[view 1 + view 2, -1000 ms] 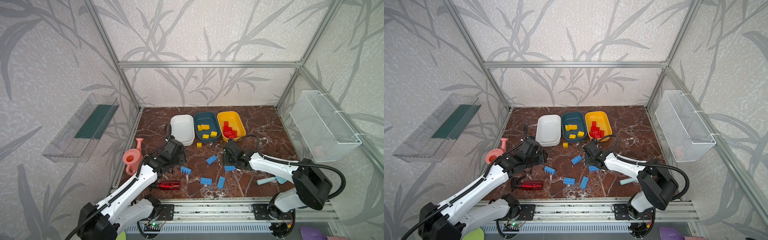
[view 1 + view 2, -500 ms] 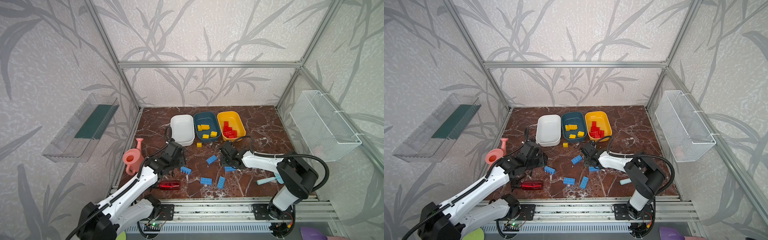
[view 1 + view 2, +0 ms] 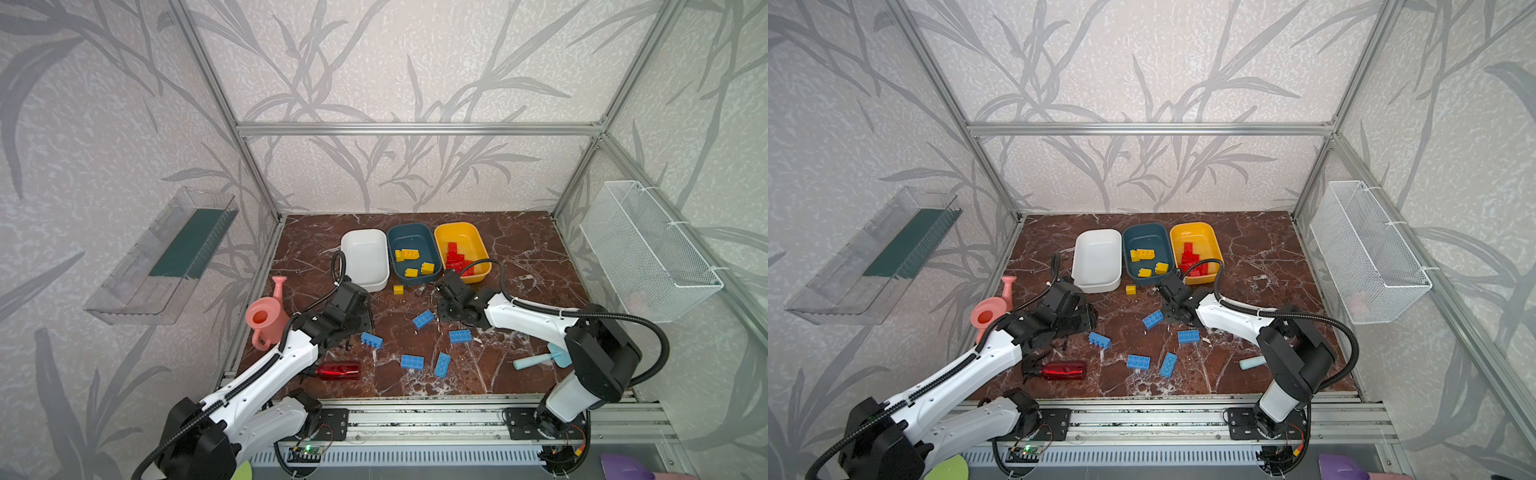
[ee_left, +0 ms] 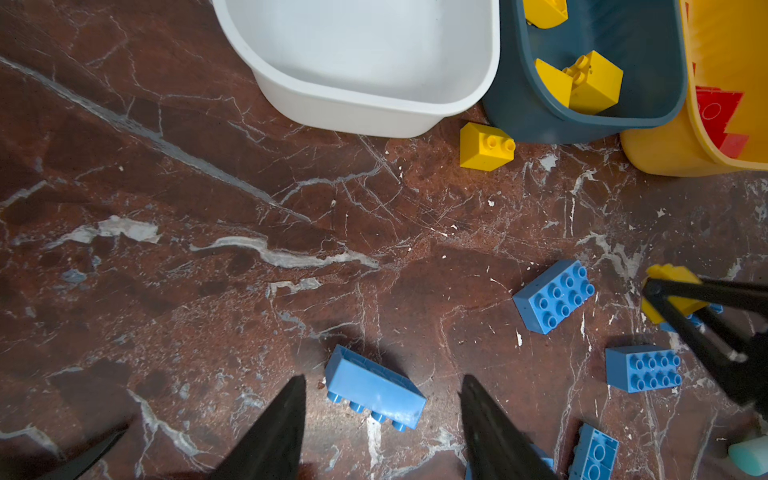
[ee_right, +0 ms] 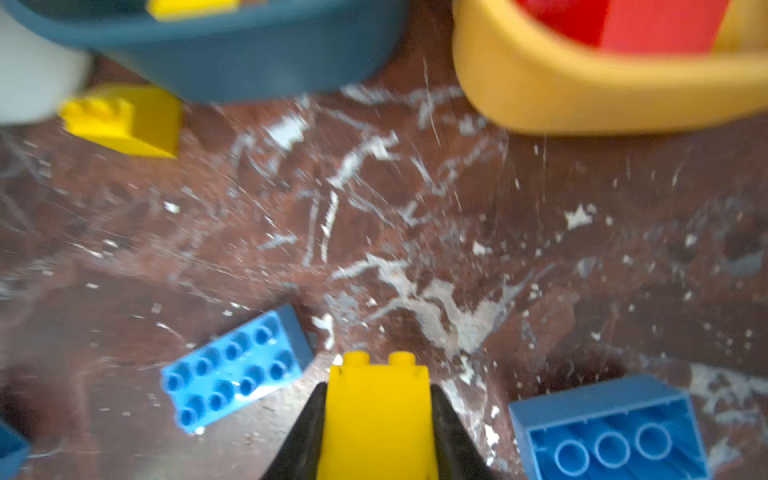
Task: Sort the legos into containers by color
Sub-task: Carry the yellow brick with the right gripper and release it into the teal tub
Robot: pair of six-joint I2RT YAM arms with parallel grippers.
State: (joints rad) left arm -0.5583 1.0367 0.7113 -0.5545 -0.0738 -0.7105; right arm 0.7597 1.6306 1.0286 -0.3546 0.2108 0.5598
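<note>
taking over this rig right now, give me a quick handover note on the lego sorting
Left gripper: open, empty, poised over a blue lego lying on its side.
Right gripper: shut on a yellow lego.
Tubs: white tub empty; teal tub holds yellow legos; yellow tub holds red legos.
Done: reds are in, most yellows too.
Left: the held yellow and a loose yellow lego beside the teal tub; six blue legos on the table, probably for the white tub.
</note>
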